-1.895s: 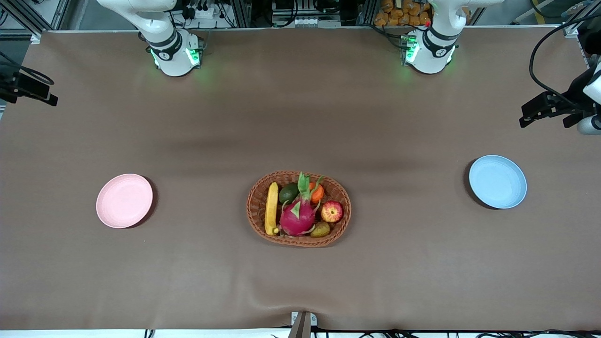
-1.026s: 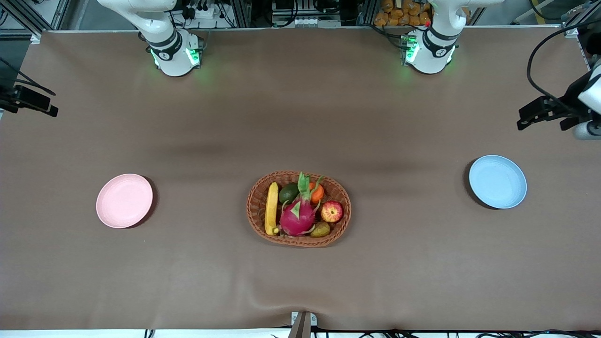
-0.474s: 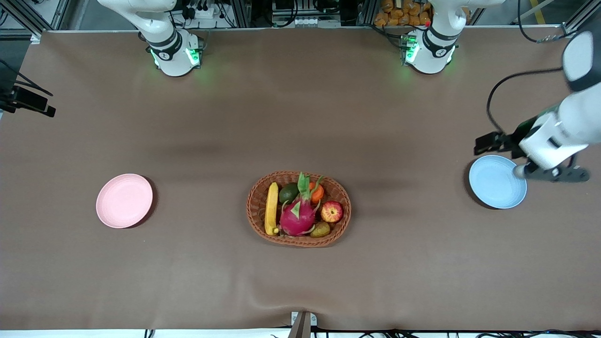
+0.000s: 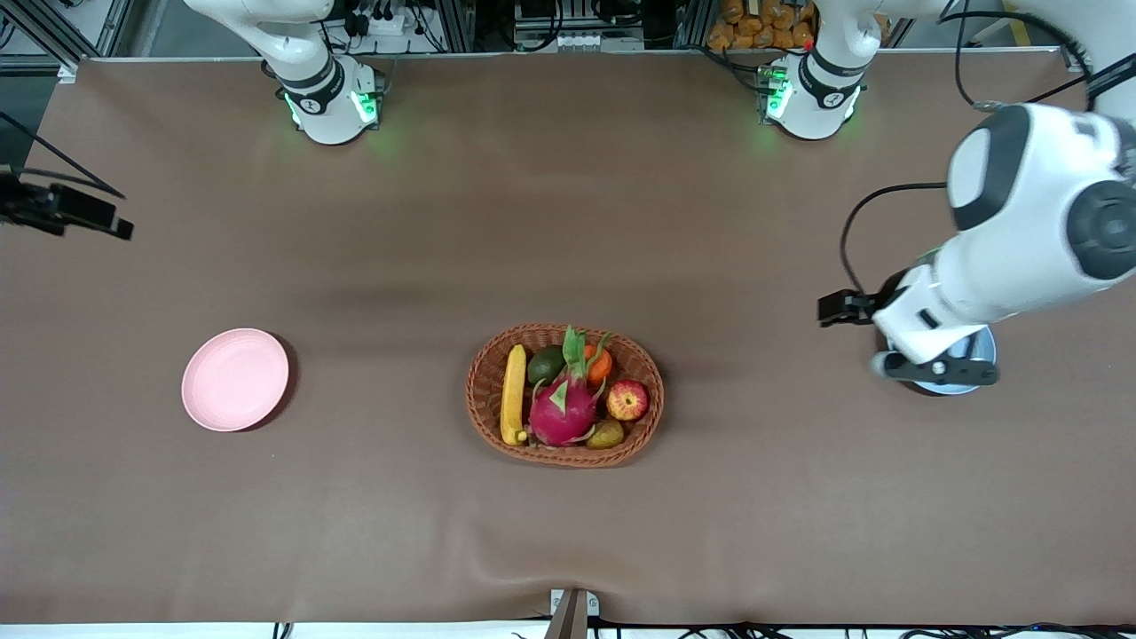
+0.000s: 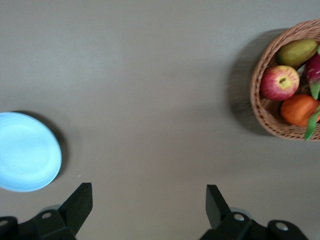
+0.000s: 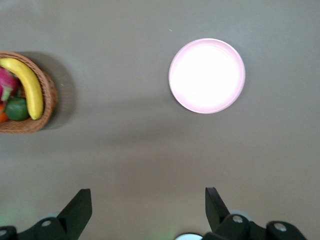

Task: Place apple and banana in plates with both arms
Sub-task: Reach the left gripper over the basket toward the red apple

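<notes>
Since before, left arm (image 4: 1021, 240) over blue plate (image 5: 27, 152)

A brown wicker basket (image 4: 484, 390) sits in the middle of the brown table (image 4: 568, 222). Inside it lie a big pink dragon fruit (image 4: 561, 408), an orange (image 4: 601, 364), a dark green avocado (image 4: 546, 364) and a small pear (image 4: 606, 435).

Probably a lab: aluminium framing (image 4: 461, 22), cables (image 4: 390, 22).
</notes>
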{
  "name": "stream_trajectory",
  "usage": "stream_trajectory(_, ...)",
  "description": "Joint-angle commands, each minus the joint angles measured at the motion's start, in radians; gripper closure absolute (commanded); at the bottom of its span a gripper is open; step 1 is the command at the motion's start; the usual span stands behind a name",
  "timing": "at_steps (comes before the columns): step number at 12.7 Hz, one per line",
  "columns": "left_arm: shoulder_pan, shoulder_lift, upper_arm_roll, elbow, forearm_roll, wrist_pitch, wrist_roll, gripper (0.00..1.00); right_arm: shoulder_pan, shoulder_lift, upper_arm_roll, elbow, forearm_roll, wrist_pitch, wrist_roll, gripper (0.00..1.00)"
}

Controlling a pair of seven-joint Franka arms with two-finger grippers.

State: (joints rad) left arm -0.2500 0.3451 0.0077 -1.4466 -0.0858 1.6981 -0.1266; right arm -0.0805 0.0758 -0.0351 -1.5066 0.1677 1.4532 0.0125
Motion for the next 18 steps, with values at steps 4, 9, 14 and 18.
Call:
stream_trajectory(4, -0.092, 0.110, 0.008, 0.035, 0.020, 0.139, -0.088, 0.00, 0.018, 0.064, 0.008, 0.011, 0.026, 0.021, -0.029, 0.00)
stream_trajectory(9, -0.159, 0.210, 0.006, 0.035, 0.029, 0.297, -0.177, 0.00, 0.025, 0.085, 0.008, 0.008, 0.026, 0.023, -0.055, 0.00)
stream_trajectory(14, -0.244, 0.310, 0.006, 0.035, 0.028, 0.457, -0.300, 0.00, 0.010, 0.099, 0.006, -0.010, 0.016, 0.055, -0.055, 0.00)
stream_trajectory(18, -0.293, 0.379, 0.006, 0.035, 0.023, 0.593, -0.367, 0.00, -0.009, 0.101, 0.008, -0.066, 0.042, 0.102, -0.052, 0.00)
